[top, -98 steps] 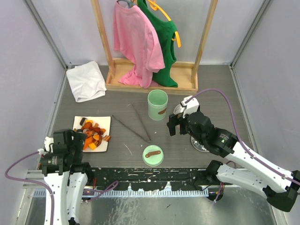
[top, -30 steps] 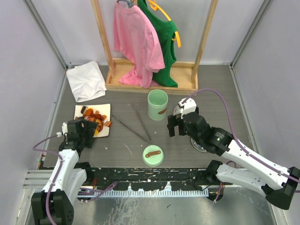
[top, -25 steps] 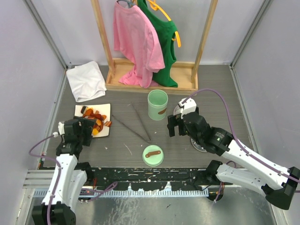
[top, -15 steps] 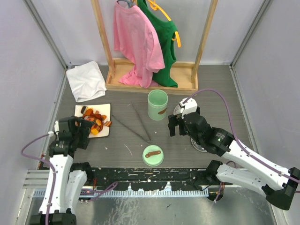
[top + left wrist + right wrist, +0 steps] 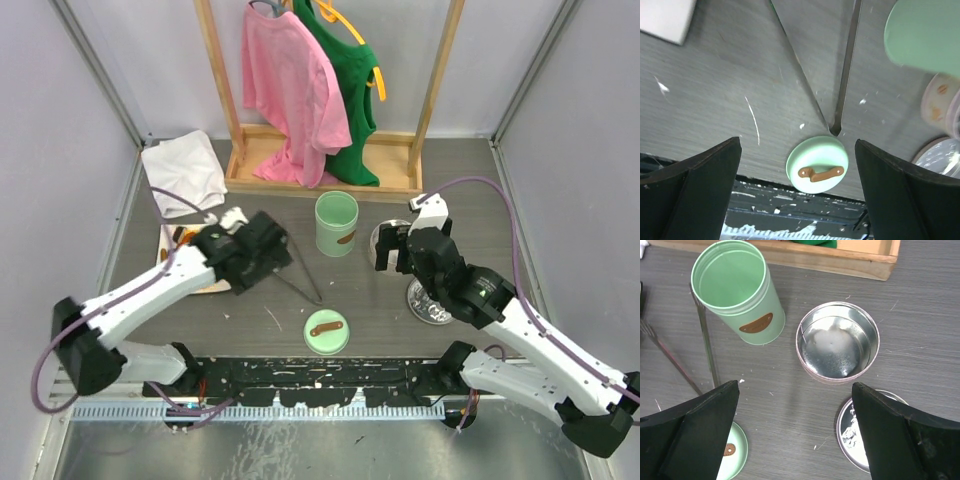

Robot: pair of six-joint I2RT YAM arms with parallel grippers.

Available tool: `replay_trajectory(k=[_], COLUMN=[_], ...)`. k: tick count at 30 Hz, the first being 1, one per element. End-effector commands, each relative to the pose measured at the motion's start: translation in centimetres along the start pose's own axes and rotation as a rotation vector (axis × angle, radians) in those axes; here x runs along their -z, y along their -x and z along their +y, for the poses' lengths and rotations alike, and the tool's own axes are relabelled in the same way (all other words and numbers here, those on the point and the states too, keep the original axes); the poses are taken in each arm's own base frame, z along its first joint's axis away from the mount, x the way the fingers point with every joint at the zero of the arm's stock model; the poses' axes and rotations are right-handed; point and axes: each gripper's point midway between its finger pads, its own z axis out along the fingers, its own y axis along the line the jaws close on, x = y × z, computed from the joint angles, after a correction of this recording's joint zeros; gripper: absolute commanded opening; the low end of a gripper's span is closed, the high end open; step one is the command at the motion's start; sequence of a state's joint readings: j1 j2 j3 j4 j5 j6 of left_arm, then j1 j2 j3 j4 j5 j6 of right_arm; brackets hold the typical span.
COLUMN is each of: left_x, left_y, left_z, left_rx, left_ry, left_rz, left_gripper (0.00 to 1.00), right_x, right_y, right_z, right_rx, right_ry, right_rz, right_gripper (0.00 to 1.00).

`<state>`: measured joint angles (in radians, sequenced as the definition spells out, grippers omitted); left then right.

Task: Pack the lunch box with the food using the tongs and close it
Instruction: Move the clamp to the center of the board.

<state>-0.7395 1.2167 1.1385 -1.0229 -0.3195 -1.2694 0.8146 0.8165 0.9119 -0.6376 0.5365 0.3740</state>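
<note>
Tongs [image 5: 846, 65]: flat on the table [image 5: 470, 200], between the plate [image 5: 166, 243] and the green can [image 5: 340, 240], apart from the can.
Tongs, axis: a narrow V lying near-to-far, slanting a little leftward toward the far side.
Tongs, pointing: joined end toward the arms' bases, just beside the green lid [image 5: 326, 331]. One open tip points past the can's left side, the other toward the plate.
Food [image 5: 180, 237]: orange and dark pieces on the plate, mostly hidden under the left arm.
Containers: can upright and open. The round tin [image 5: 836, 378] stands open to its right, and the tin lid [image 5: 428, 303] lies nearer the bases.
Left gripper [image 5: 797, 141]: fingers spread wide, holding nothing, hovering above the tongs.
Right gripper [image 5: 795, 384]: fingers spread wide, holding nothing, above the tin.
Change, left arm: half a second back it stood at the near left edge beside the plate. Now it reaches across the plate to the tongs.
Change, right arm: shifted slightly farther and rightward, from left of the tin to over it.
Unchanged: tongs, can, tin and both lids lie where they did.
</note>
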Motion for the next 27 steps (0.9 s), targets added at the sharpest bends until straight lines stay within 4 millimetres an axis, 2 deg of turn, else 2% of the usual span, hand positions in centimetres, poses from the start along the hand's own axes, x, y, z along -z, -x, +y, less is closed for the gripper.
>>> replay_trajectory(k=[1, 4, 9, 12, 15, 23, 27], left_x=[-1.8, -3.4, -5.2, -6.6, -8.0, -11.1, -12.1], left_y=[-2.4, -4.5, -6.3, -7.4, -8.3, -9.2, -8.7], left_z=[-1.7, -3.3, -4.6, -6.1, -6.7, -6.0, -5.2], left_rx=[0.038, 0.016, 0.022, -0.001, -0.011, 0.007, 0.010], left_ry=[0.103, 0.160, 0.263, 0.275, 0.296, 0.323, 0.346], left_rz=[-0.060, 0.025, 0.088, 0.140, 0.163, 0.195, 0.179], left_gripper=[0.98, 0.98, 0.98, 0.98, 0.98, 0.98, 0.98], right_x=[1.1, 1.3, 1.3, 1.3, 1.4, 2.2, 2.1], right_y=[2.3, 2.4, 1.9, 1.6, 1.6, 2.0, 2.1], right_z=[-0.6, -1.7, -2.8, -3.1, -3.3, -3.8, -3.6], right_rx=[-0.098, -0.088, -0.031, -0.019, -0.018, -0.024, -0.023], right_ry=[-0.012, -0.055, -0.091, -0.099, -0.101, -0.103, -0.097], right_rz=[-0.057, -0.064, -0.050, -0.049, -0.051, -0.071, -0.066], right_gripper=[1.00, 1.00, 1.00, 1.00, 1.00, 1.00, 1.00])
